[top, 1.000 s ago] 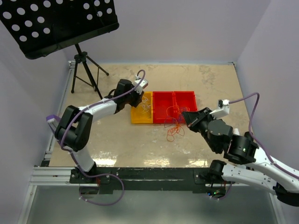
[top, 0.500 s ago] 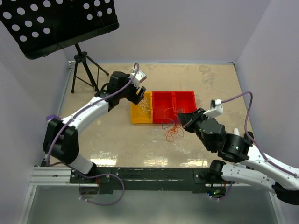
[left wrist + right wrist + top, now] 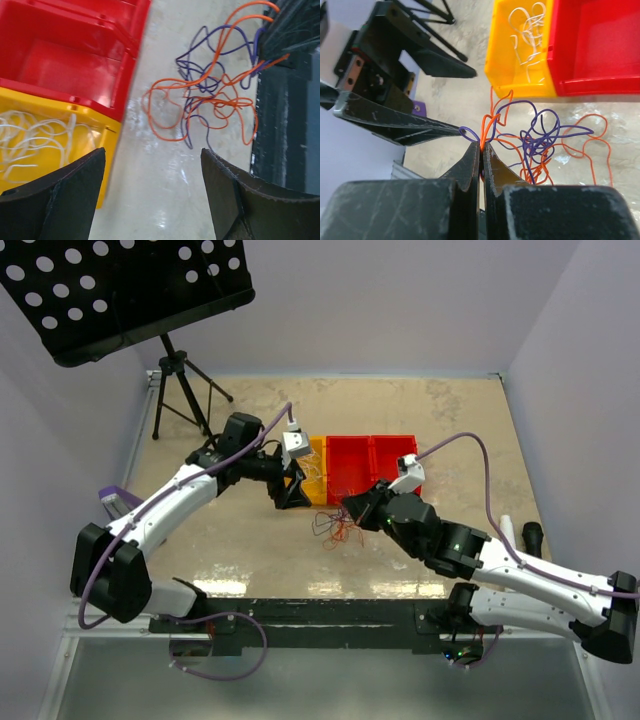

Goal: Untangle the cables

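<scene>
1. Bottom of the top view: both arm bases sit at the near edge of the desk (image 3: 440, 410). The right arm reaches from the lower right up toward frame centre.
2. Right end effector (image 3: 352, 508) (image 3: 481, 148): fingers pressed together with hardly a gap, nipping an orange strand at the very tips. A small purple loop sits just left of the tips in the right wrist view.
3. Loose cables (image 3: 338, 528) (image 3: 210, 100) (image 3: 535, 142): orange and purple strands looped through one another in a single tangle. It hangs in the air over the bare desk just below centre of the top view, outside the bins and in front of them. It sits between the two end effectors, with one end caught by the right one.
4. Left end effector (image 3: 290, 490) (image 3: 152, 200): spread wide, holding nothing. It points more level than down, toward the tangle just to its right.
5. White cables (image 3: 312, 470) (image 3: 35, 140) (image 3: 530, 22): a loose heap inside the yellow bin, apart from the coloured tangle.
6. Red bins (image 3: 372, 462) (image 3: 65, 70) (image 3: 600, 45): two side by side, right of the yellow one and touching it.
7. Upper left, farthest: a black perforated music stand (image 3: 120, 290) on a tripod.
</scene>
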